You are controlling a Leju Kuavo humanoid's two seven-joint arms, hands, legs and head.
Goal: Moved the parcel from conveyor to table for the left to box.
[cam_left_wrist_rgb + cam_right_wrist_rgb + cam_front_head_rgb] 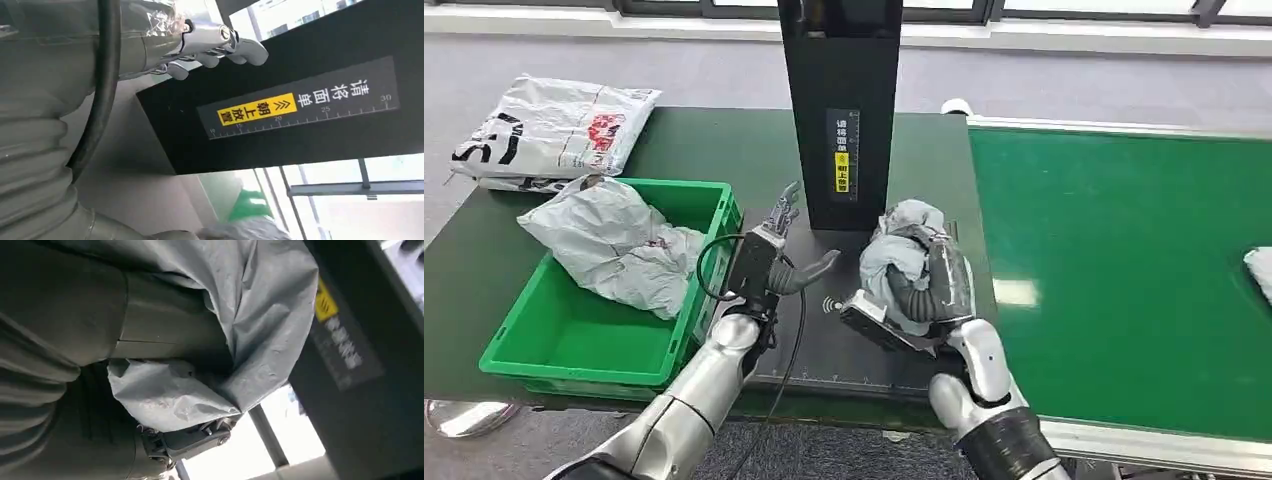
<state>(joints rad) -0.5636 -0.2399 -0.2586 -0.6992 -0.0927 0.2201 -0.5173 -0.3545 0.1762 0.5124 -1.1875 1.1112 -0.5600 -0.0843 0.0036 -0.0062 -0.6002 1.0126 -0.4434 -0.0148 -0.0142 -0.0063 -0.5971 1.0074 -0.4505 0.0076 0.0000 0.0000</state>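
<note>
Right hand (921, 292) grips grey parcel (902, 240); left hand (769, 255) empty, fingers spread.

My right hand (921, 290) is mostly buried in the parcel (904, 240); I can't see its fingertips. Second parcel (1260, 270) on the belt (1124, 250) is cut off by the frame edge. Post (841, 100) top is cropped, its label (842, 155) too small to read from the head view.
</note>
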